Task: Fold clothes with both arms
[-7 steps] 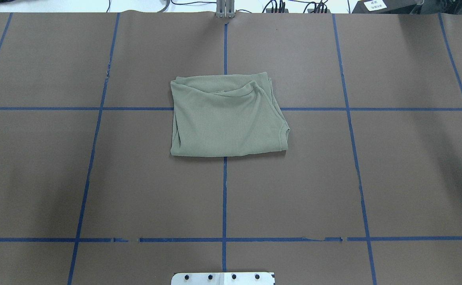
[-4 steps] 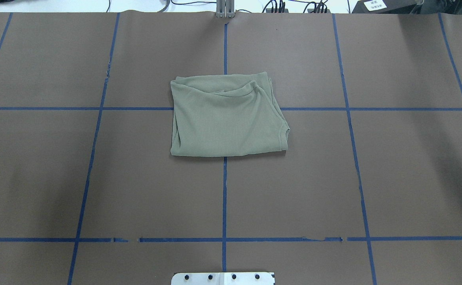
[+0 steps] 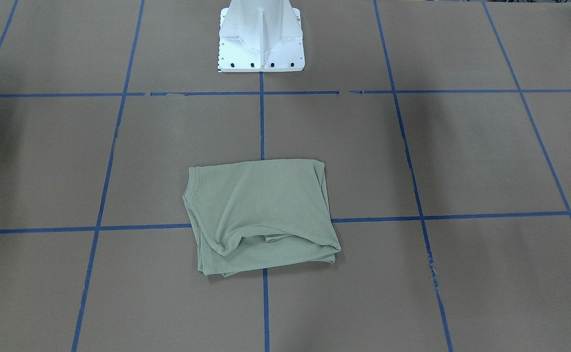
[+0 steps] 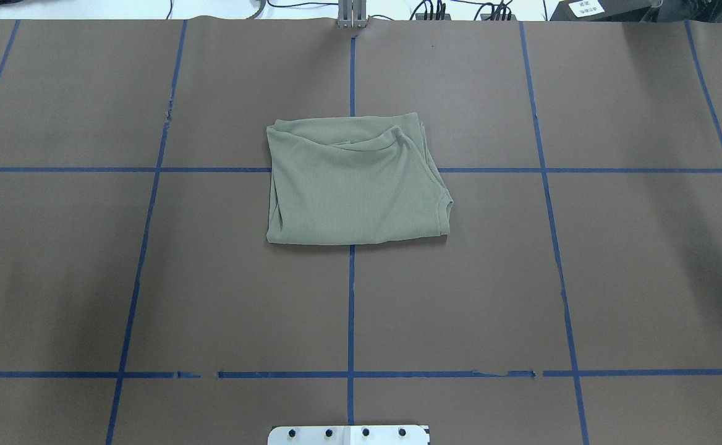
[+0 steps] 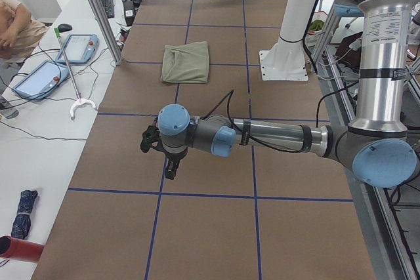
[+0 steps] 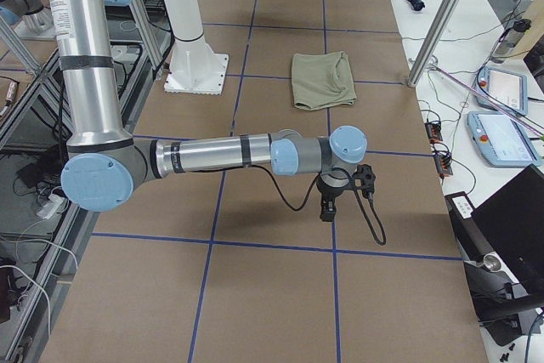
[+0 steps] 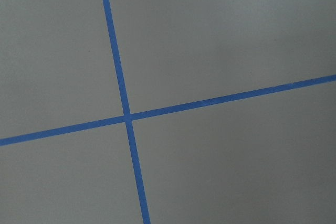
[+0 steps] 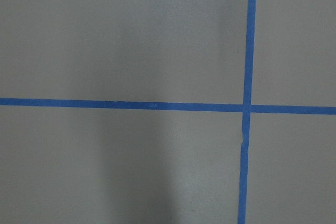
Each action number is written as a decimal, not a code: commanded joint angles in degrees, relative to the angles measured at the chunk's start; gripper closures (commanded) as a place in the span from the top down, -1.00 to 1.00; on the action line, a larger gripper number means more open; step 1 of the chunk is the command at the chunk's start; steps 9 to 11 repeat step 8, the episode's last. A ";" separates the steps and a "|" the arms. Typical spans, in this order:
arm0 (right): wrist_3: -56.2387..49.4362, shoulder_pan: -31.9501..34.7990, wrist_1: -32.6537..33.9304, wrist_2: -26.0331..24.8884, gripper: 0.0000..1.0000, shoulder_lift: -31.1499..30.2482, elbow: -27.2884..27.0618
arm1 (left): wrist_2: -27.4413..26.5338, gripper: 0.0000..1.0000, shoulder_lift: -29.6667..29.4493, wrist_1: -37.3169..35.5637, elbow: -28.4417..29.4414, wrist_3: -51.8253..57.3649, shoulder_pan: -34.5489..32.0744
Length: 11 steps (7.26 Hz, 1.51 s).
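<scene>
Shirt (image 4: 355,182) lies folded (job looks finished), hence left gripper (image 5: 170,170) and right gripper (image 6: 327,212) hang well clear; open or closed: cannot tell.

Shirt (image 4: 355,182) lies folded on worktop (image 4: 583,278), between the two pincers, well apart from each. Left pincer (image 5: 169,170) hangs over worktop's left end, shirt off to its right. Right pincer (image 6: 327,212) over right end, shirt to its left. Pedestal (image 3: 261,44) near shirt, on the robot's side.

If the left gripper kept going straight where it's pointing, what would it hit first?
The left gripper points down, so likely the brown table cover, near a blue tape crossing. The folded shirt lies well away.
</scene>
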State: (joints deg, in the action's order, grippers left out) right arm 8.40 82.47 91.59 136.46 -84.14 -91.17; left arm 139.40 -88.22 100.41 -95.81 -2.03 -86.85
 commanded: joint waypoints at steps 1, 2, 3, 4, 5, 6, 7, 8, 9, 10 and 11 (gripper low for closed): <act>-0.05 0.06 -0.01 -0.23 1.00 -0.15 -0.06 | -0.61 1.00 0.69 0.05 -0.08 0.01 0.01; -0.14 0.06 -0.01 -0.23 1.00 -0.06 0.03 | -6.36 1.00 0.69 -0.04 0.27 0.10 0.01; -0.14 0.06 -0.01 -0.23 1.00 -0.15 -0.06 | -7.99 1.00 0.60 -0.13 -0.08 0.01 0.01; -0.05 0.06 -0.01 -0.14 1.00 -0.50 -0.49 | -7.92 1.00 0.60 -0.21 -0.08 0.01 0.01; -0.05 0.14 -0.09 -0.14 1.00 -0.76 -0.67 | -7.83 1.00 0.51 -0.21 -0.08 0.10 0.01; 0.03 0.14 -0.09 -0.06 1.00 -0.94 -1.11 | -7.83 1.00 0.51 -0.21 -0.60 0.01 0.01; 0.03 0.14 -0.01 0.03 1.00 -1.20 -1.63 | -8.00 1.00 0.51 -0.21 -0.61 0.10 0.01; 0.03 0.14 -0.01 0.03 1.00 -1.64 -2.51 | -7.92 1.00 0.25 -0.13 -0.87 0.10 0.01; 0.03 0.14 -0.01 0.03 1.00 -1.64 -2.51 | -7.92 1.00 0.25 -0.13 -0.87 0.10 0.01; 0.03 0.14 -0.01 0.03 1.00 -1.64 -2.51 | -7.92 1.00 0.25 -0.13 -0.87 0.10 0.01; 0.03 0.14 -0.01 0.03 1.00 -1.64 -2.51 | -7.92 1.00 0.25 -0.13 -0.87 0.10 0.01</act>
